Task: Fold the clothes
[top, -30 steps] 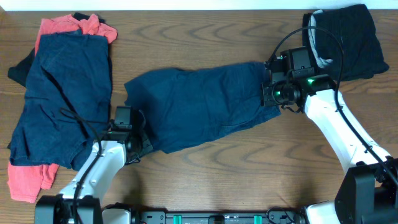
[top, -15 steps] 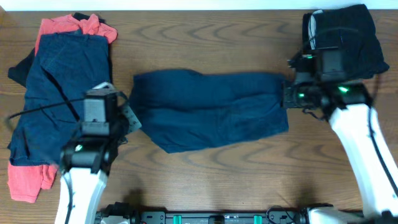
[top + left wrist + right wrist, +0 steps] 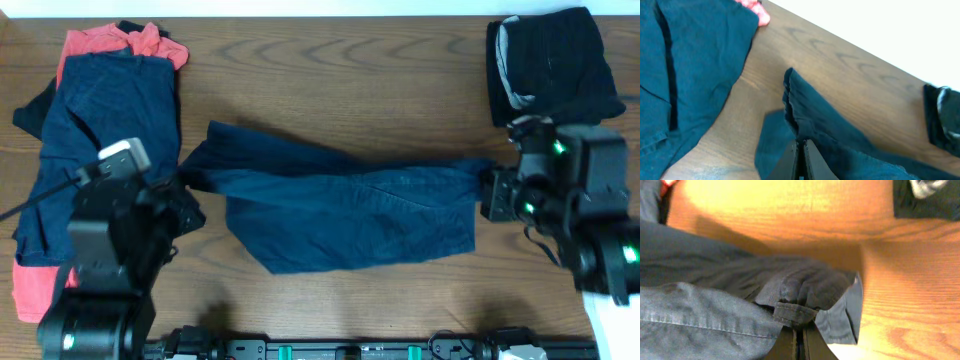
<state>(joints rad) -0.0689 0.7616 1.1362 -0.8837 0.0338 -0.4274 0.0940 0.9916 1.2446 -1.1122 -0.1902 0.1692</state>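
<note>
Seen from overhead, the navy shorts (image 3: 350,215) stretch across the middle of the table (image 3: 330,60). Their top edge is taut between the two arms and the lower part spreads on the wood toward 6 o'clock. The left gripper (image 3: 186,188) is at the shorts' 9 o'clock end and the right gripper (image 3: 488,192) at their 3 o'clock end, but here the arm bodies hide how the jaws stand. The wrist cameras show it. The left gripper (image 3: 801,150) is pressed together on a bunched edge of cloth that rises from the fingertips. The right gripper (image 3: 798,332) pinches a folded hem, held above the wood with a shadow beneath. Overhead alone gives the rest whole. A pile (image 3: 95,150) of navy garments lies at 9 o'clock, with a coral piece (image 3: 95,42) showing at its 11 o'clock corner. A black stack (image 3: 555,60) with grey lining lies at 1 o'clock, apart from the shorts. The left wrist view catches only the pile's edge, a scrap of coral and a sliver of the black stack, and the right wrist view only that stack's corner and a bit of the pile and its coral.
</note>
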